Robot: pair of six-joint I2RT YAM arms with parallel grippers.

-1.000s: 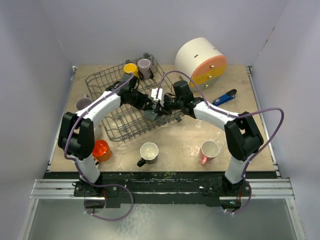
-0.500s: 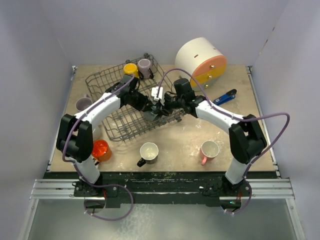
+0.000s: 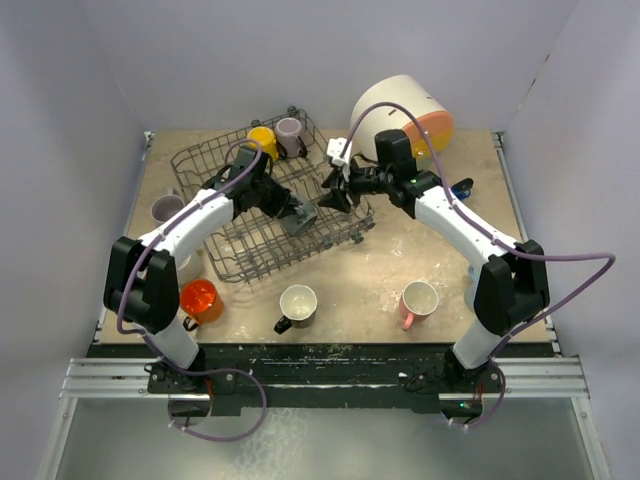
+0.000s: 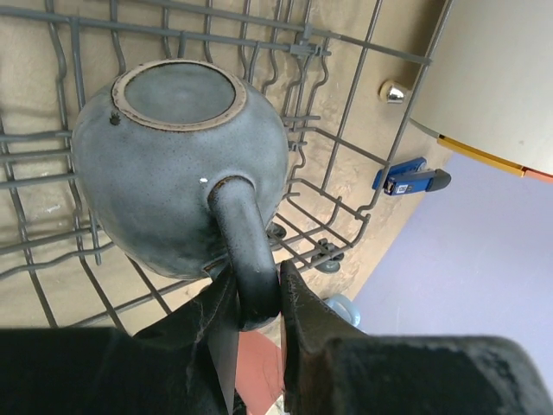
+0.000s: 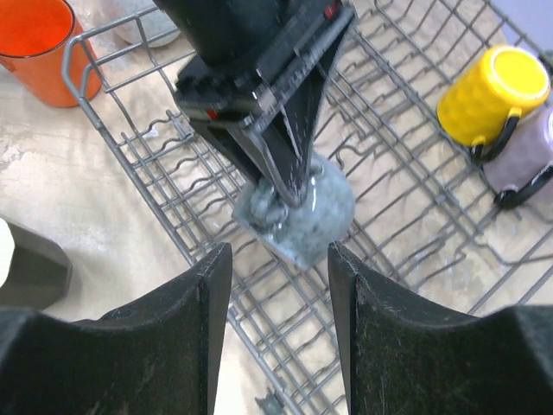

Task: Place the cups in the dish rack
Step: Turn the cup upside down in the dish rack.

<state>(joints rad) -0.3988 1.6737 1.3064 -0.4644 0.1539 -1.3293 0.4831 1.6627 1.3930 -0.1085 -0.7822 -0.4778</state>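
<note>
A grey-blue cup [image 4: 177,156] hangs bottom-up just above the dish rack [image 3: 225,262]; my left gripper [image 4: 257,278] is shut on its handle [image 4: 244,251]. From above, that cup [image 3: 299,223] is over the rack's right half, with the left gripper [image 3: 296,212] on it. My right gripper [image 3: 333,194] stands open a little to the right of the cup, and its fingers [image 5: 200,333] hold nothing. A yellow cup [image 3: 262,138] and a mauve cup [image 3: 289,130] lie in the rack's far corner. On the table stand an orange cup [image 3: 198,298], a white cup [image 3: 298,303] and a pink cup [image 3: 418,298].
A big white cylinder [image 3: 400,115] with orange and yellow fronts stands at the back right. A blue clip [image 3: 461,187] lies behind the right arm. Another cup [image 3: 165,207] sits left of the rack, partly hidden by the left arm.
My right gripper has opened and drawn back up and to the right, away from the grey-blue cup. The left gripper keeps the cup by its handle and has shifted slightly left.
</note>
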